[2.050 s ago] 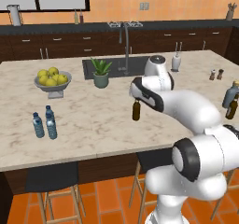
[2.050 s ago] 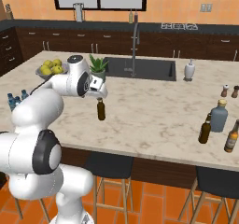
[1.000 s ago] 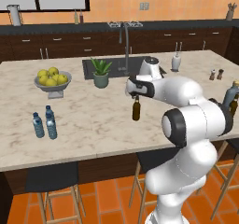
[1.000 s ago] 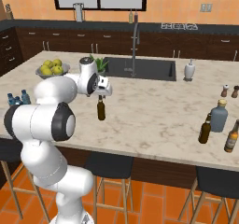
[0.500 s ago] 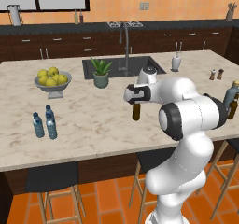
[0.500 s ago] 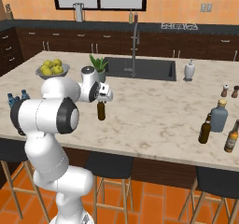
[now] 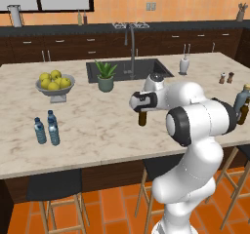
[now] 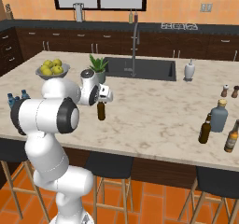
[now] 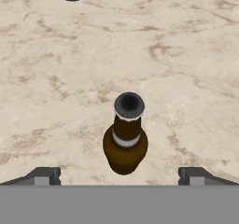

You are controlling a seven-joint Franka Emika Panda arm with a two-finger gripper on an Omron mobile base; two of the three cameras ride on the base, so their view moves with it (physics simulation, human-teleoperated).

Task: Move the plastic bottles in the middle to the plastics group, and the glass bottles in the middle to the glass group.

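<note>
Dark fingertips of the gripper [image 9: 119, 175] stand spread wide and empty above an amber glass bottle [image 9: 125, 141], upright mid-island on the marble counter [image 8: 154, 120]. Looks like the pick-up step; next it must drop around the neck, pinch, then carry it over to the grey-blue bottle [image 8: 218, 117].

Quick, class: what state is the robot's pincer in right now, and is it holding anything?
Pincer: open, holding nothing, poised above the upright dark amber-brown glass bottle on the beige marble counter.
</note>
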